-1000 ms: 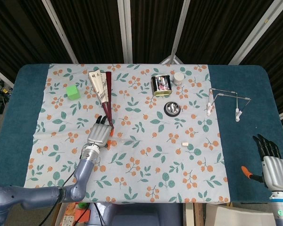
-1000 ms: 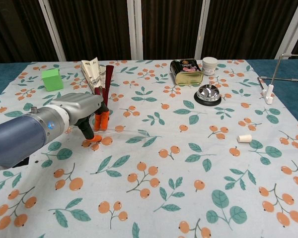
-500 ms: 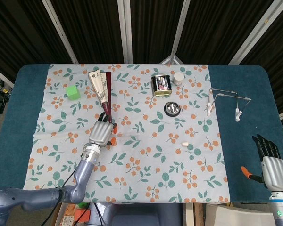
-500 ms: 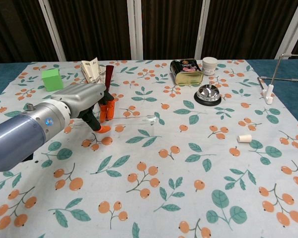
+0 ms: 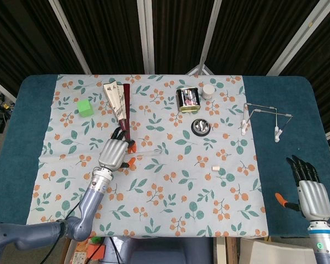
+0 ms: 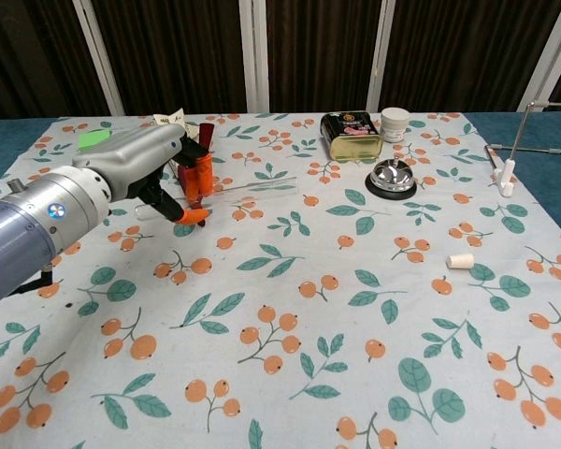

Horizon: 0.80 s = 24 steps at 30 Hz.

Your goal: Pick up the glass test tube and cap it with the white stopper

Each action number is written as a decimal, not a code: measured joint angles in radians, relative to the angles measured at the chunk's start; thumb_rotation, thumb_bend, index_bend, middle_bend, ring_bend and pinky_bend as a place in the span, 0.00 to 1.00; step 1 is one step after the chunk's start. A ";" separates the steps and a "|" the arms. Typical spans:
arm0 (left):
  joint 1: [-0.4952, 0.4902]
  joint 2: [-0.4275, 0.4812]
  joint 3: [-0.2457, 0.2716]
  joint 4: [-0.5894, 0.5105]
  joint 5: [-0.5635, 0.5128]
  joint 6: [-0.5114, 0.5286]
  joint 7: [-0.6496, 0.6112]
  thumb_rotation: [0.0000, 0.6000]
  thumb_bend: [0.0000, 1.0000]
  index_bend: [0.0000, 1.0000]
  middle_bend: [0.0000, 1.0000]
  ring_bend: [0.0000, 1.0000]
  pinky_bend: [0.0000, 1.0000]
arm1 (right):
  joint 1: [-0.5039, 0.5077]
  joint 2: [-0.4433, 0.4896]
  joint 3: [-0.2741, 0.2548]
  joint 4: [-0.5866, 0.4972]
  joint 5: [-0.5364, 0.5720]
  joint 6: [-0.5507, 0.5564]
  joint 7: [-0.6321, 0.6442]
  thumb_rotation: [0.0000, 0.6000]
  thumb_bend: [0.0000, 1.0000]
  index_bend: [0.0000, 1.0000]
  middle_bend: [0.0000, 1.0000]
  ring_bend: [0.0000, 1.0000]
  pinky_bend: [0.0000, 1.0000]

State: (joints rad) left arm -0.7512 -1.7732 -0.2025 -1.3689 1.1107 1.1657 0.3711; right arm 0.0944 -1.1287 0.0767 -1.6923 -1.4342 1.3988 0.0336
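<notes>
- Chest view: the left hand (image 6: 154, 168) pinches the glass test tube (image 6: 248, 187) in its fingers, lifted off the tabletop (image 6: 290, 374).
- White stopper (image 6: 460, 262) lies well apart, ungrasped; capping remains.
- Right hand (image 5: 311, 192) hovers, fingers spread, holding nothing.

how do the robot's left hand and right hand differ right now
The left hand is over the floral cloth, beside the folded fan; the right hand sits off the cloth, over the blue table edge. The left hand pinches the glass test tube, lifted off the cloth; the right hand holds nothing, its fingers straight and apart. Both have silver backs and orange-tipped thumbs.
</notes>
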 measured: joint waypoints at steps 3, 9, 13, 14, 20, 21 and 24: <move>0.007 0.015 -0.002 -0.004 0.026 0.005 -0.031 1.00 0.59 0.65 0.67 0.15 0.00 | 0.010 -0.010 0.002 -0.006 0.004 -0.011 -0.022 1.00 0.26 0.01 0.00 0.00 0.00; 0.019 0.049 -0.007 -0.009 0.072 0.007 -0.100 1.00 0.61 0.66 0.68 0.16 0.00 | 0.039 -0.032 0.015 -0.017 0.026 -0.047 -0.073 1.00 0.26 0.03 0.00 0.00 0.00; 0.027 0.070 -0.008 -0.013 0.099 0.009 -0.141 1.00 0.61 0.66 0.68 0.16 0.00 | 0.058 -0.051 0.023 -0.027 0.044 -0.068 -0.104 1.00 0.26 0.05 0.00 0.00 0.00; 0.028 0.075 -0.009 -0.014 0.106 0.009 -0.149 1.00 0.61 0.66 0.68 0.16 0.00 | 0.063 -0.056 0.025 -0.028 0.048 -0.073 -0.113 1.00 0.26 0.07 0.00 0.00 0.00; 0.031 0.105 -0.020 -0.021 0.137 0.012 -0.189 1.00 0.61 0.66 0.68 0.16 0.00 | 0.103 -0.086 0.040 -0.035 0.083 -0.121 -0.167 1.00 0.26 0.30 0.07 0.00 0.00; 0.031 0.113 -0.022 -0.024 0.143 0.012 -0.195 1.00 0.61 0.66 0.68 0.16 0.00 | 0.112 -0.092 0.043 -0.036 0.088 -0.130 -0.180 1.00 0.26 0.31 0.08 0.00 0.00; 0.031 0.141 -0.035 -0.042 0.155 0.017 -0.212 1.00 0.61 0.66 0.68 0.16 0.00 | 0.147 -0.115 0.053 -0.035 0.105 -0.171 -0.218 1.00 0.26 0.32 0.10 0.00 0.00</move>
State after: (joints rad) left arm -0.7199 -1.6326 -0.2371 -1.4112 1.2654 1.1824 0.1595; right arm 0.2416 -1.2434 0.1302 -1.7274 -1.3297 1.2276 -0.1840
